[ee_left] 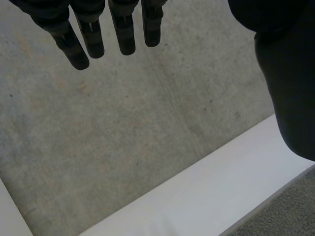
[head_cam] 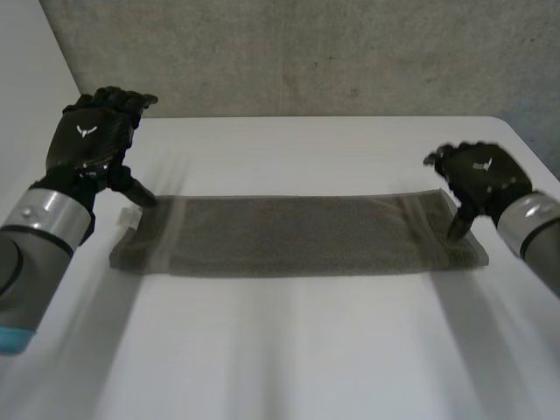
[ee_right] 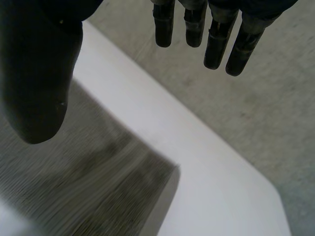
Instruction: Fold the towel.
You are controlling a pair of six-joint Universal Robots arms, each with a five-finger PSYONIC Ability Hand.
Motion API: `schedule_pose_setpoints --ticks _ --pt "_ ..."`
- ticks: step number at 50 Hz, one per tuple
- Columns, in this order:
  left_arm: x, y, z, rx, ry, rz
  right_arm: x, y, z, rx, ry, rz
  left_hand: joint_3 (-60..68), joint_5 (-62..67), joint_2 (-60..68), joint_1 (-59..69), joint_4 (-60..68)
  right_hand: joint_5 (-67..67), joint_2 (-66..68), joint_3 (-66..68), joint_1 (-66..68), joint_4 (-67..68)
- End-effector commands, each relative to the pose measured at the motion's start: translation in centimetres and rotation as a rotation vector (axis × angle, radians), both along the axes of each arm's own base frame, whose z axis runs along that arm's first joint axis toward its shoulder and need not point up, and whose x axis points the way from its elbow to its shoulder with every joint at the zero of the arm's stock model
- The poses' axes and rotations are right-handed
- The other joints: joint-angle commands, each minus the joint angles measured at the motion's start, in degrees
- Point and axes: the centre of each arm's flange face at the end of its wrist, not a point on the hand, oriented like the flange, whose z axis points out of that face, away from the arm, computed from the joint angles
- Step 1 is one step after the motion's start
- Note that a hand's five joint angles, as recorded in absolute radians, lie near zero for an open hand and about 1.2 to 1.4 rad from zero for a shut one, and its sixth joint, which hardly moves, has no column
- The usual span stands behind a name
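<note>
Head view first: the grey towel (head_cam: 297, 234) lies flat in a long strip across the white worktop (head_cam: 280, 350), with a concrete wall (head_cam: 306, 52) behind it. My left hand (head_cam: 92, 140) is at the towel's left end, thumb pointing down at the far corner. My right hand (head_cam: 481, 179) is at the right end, thumb down by that short edge. Can't tell from here if either thumb actually touches the cloth.

Left wrist view: my left hand (ee_left: 290, 73) has its fingers straight and spread well away from the thumb, holding nothing. A bit of towel (ee_left: 280, 216) sits below the thumb, then the worktop edge, then grey concrete.

Right wrist view: same deal, my right hand (ee_right: 39, 73) is relaxed, straight fingers apart from the thumb, nothing pinched. The thumb hangs over the towel (ee_right: 74, 187), whose corner lies on the worktop near its edge.
</note>
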Motion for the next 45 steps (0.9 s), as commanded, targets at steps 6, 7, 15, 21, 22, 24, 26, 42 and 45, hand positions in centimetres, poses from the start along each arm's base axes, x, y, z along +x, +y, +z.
schedule_pose_setpoints --ticks 6,7,15,21,22,24,26,42,45 --pt "-0.3 0.2 -4.2 0.032 0.001 -0.007 -2.3 -1.4 -7.2 0.061 0.118 -0.033 -0.37 -0.52 -0.73 -0.99 -0.77 5.33 4.76 4.71 5.58 4.25" --pt "-0.3 0.2 -4.2 0.032 0.001 -0.007 -2.3 -1.4 -7.3 0.062 0.118 -0.033 -0.37 -0.52 -0.73 -0.99 -0.77 5.38 4.81 4.76 5.63 4.30" --pt "-0.2 0.2 -4.8 0.054 0.006 -0.005 -3.7 -3.3 -10.0 0.101 0.144 -0.057 -0.37 -0.52 -0.73 -0.99 -0.77 17.81 17.24 17.19 18.06 16.73" --pt "-0.2 0.2 -4.9 0.058 0.005 -0.005 -3.9 -3.8 -10.3 0.107 0.124 -0.040 -0.37 -0.52 -0.73 -0.99 -0.77 29.94 29.37 29.32 30.19 28.86" --pt "-0.2 0.2 -5.0 0.061 0.004 -0.004 -3.9 -3.9 -10.4 0.112 0.121 -0.026 -0.37 -0.52 -0.73 -0.99 -0.77 36.94 36.36 36.32 37.18 35.86" --pt "-0.1 0.3 -5.1 0.064 0.003 -0.002 -4.0 -4.2 -10.4 0.111 0.121 -0.024 -0.37 -0.52 -0.73 -0.99 -0.77 53.15 52.58 52.53 53.40 52.08" --pt "-0.1 0.4 -5.2 0.069 0.002 -0.004 -4.2 -4.5 -10.2 0.102 0.118 -0.033 -0.37 -0.52 -0.73 -0.99 -0.77 66.55 65.98 65.93 66.80 65.47" --pt "-0.1 0.5 -5.3 0.073 0.009 -0.005 -13.5 -9.9 -4.6 -0.102 0.318 -0.498 -0.54 -0.69 -0.89 -1.16 -0.94 66.55 65.98 65.93 66.80 65.47" --pt "-0.1 0.4 -5.3 0.076 0.019 -0.004 -9.7 -9.3 -2.8 -0.187 0.307 -0.414 -0.54 -0.69 -0.89 -1.16 -0.94 66.55 65.98 65.93 66.80 65.47"
